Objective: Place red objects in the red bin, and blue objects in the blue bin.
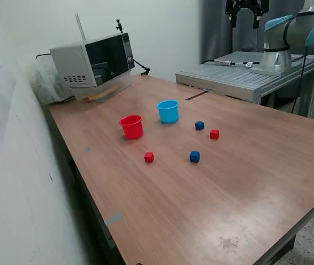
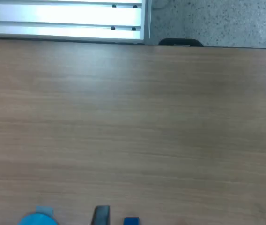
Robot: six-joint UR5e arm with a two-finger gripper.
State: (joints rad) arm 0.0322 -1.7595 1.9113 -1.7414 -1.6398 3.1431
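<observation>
Cubes sat loose on the wooden table (image 1: 256,165): 1 red cube (image 1: 149,158), another red cube (image 1: 214,134), 1 blue cube (image 1: 194,157), another blue cube (image 1: 199,126). Red cup (image 1: 131,126) and blue cup (image 1: 168,111) stood nearby. I saw my gripper (image 1: 246,12) high above, fingers spread, holding nothing.

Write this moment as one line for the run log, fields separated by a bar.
gripper: open, raised, holding nothing | red cubes: on table | blue cubes: on table | red cup, blue cup: upright | sorted: none
</observation>
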